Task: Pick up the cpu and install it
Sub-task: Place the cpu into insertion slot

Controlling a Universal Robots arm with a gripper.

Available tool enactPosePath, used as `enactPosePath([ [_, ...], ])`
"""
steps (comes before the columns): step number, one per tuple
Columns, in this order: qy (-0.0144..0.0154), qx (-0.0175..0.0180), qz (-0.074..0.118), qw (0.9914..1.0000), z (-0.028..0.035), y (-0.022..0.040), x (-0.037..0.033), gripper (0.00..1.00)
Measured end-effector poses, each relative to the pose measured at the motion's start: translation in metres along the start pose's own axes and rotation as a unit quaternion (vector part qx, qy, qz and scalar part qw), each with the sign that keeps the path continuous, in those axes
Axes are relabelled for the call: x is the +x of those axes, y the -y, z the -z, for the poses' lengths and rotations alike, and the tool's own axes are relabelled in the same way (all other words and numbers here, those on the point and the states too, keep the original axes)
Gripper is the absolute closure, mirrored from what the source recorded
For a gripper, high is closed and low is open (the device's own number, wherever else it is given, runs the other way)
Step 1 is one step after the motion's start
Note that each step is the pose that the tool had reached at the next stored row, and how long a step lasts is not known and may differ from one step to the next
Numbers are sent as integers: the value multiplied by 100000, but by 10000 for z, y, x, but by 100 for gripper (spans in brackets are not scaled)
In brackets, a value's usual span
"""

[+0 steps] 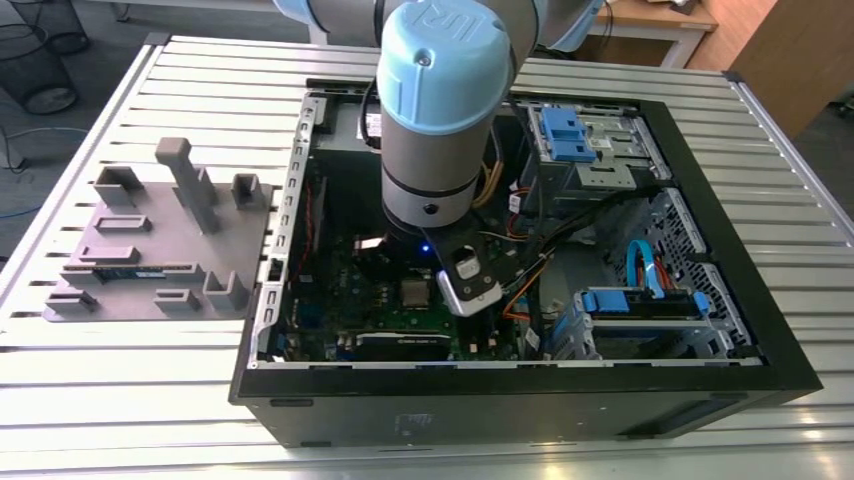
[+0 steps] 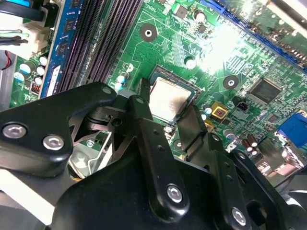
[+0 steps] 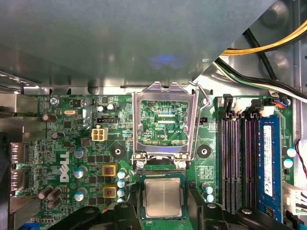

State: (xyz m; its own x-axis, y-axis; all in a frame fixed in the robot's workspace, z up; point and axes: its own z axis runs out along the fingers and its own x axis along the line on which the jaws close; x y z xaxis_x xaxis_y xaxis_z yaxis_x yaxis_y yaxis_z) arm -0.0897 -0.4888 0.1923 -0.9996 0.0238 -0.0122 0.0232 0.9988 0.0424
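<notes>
The cpu (image 3: 163,197), a small silver square with a thin tan rim, lies flat in its socket on the green motherboard (image 3: 62,143). It also shows in the second wrist view as the cpu (image 2: 169,98) and in the exterior view as the cpu (image 1: 416,292). My gripper (image 3: 163,213) hangs just above it, open, with one black finger (image 3: 125,215) on each side of the chip and a small gap to its edges. The second wrist view shows the gripper (image 2: 168,109) straddling the chip the same way. The arm (image 1: 434,110) reaches straight down into the open computer case.
The socket's metal frame (image 3: 165,120) stands flipped open beside the cpu. Memory slots (image 3: 237,163) and a blue stick (image 3: 268,163) run alongside. Cables (image 3: 268,48) and drive bays (image 1: 581,135) crowd the case (image 1: 747,330). A grey fixture plate (image 1: 147,250) lies at the exterior view's left.
</notes>
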Motion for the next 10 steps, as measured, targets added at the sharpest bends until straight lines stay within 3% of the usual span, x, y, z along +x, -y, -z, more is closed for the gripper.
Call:
enactPosePath([
  [10, 3, 43, -2, 100000, -7, 0, 0, 49],
])
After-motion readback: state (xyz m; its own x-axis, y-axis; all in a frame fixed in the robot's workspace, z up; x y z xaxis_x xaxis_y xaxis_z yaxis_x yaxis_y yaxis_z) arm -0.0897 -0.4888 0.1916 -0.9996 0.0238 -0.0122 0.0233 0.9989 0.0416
